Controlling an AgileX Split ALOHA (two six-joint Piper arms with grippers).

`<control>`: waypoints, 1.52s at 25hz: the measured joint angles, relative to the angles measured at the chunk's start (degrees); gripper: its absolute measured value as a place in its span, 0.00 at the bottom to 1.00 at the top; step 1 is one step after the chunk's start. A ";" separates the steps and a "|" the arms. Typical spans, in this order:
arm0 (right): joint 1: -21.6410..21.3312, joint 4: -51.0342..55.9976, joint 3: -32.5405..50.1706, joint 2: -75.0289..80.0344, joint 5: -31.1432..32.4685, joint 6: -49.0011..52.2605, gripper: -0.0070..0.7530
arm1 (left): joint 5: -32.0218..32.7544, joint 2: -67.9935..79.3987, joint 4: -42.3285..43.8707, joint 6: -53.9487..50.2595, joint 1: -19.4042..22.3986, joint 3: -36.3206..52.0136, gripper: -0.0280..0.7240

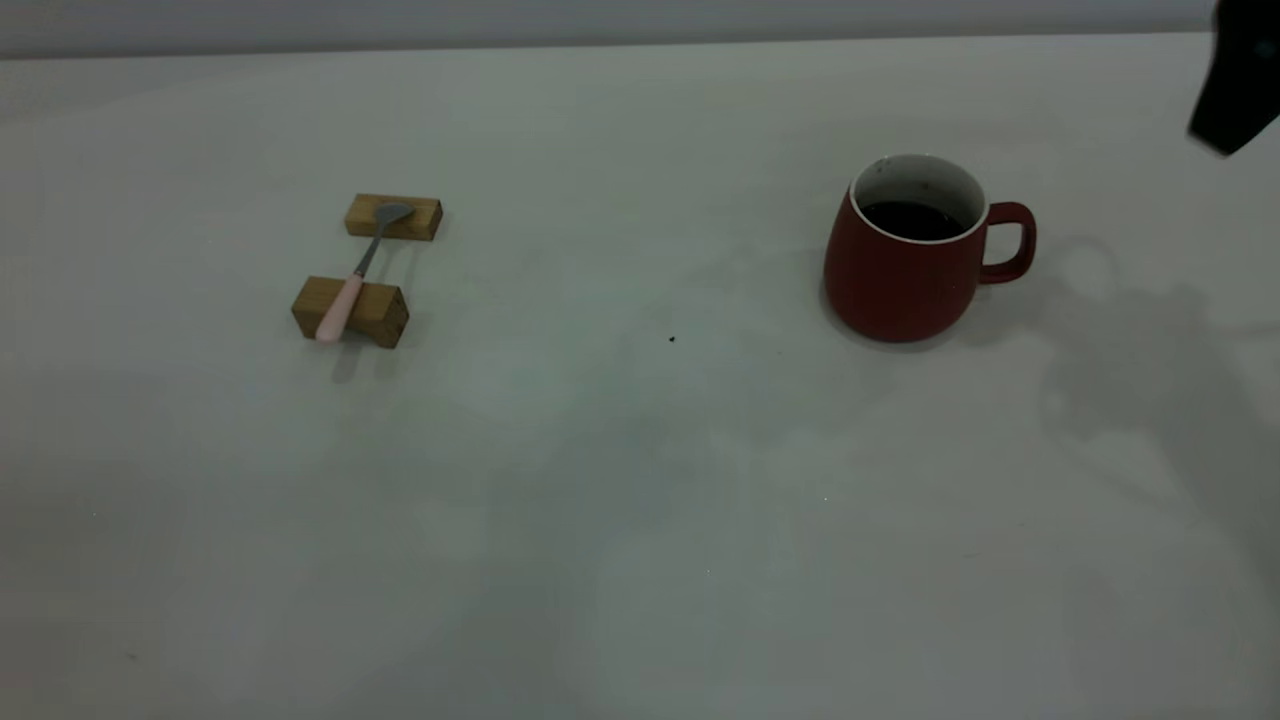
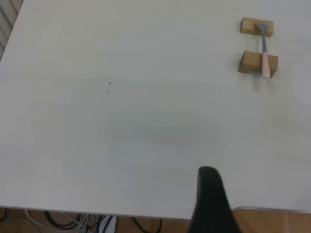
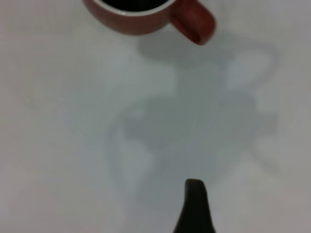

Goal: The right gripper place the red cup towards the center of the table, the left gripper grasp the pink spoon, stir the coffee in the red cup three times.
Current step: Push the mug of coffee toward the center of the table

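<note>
red cup (image 3: 146, 14) cut off at edge | right hand (image 1: 1238, 80) mostly out of view

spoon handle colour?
Pale pink, with a grey metal neck and bowl. The pink spoon lies across two wooden blocks; clearest in the exterior view.

The table (image 1: 620, 480) is seen obliquely from above in the exterior view. It is viewed down from high over its near edge by the left wrist camera, sharing the pink spoon (image 2: 265, 62); the red cup (image 3: 146, 19) is viewed closely by the right.
</note>
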 joint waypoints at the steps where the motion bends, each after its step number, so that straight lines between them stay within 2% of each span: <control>1: 0.32 -0.05 -1.08 2.14 -0.05 -1.82 0.86 | 0.00 0.00 0.00 0.00 0.00 0.00 0.81; 9: 1.97 -1.38 -10.77 15.61 0.13 -12.82 0.86 | 0.00 0.00 0.00 0.00 0.00 0.00 0.81; 17: 2.10 -1.58 -16.50 21.68 -0.07 -19.74 0.86 | 0.00 0.00 0.00 -0.10 0.00 0.00 0.81; 24: 4.52 -1.53 -18.14 25.19 -2.88 -23.74 0.86 | 0.00 0.00 0.00 -0.05 0.00 0.00 0.81; 38: 10.29 0.35 -18.71 27.58 -4.34 -24.21 0.85 | 0.00 0.00 0.00 -0.05 0.00 0.00 0.81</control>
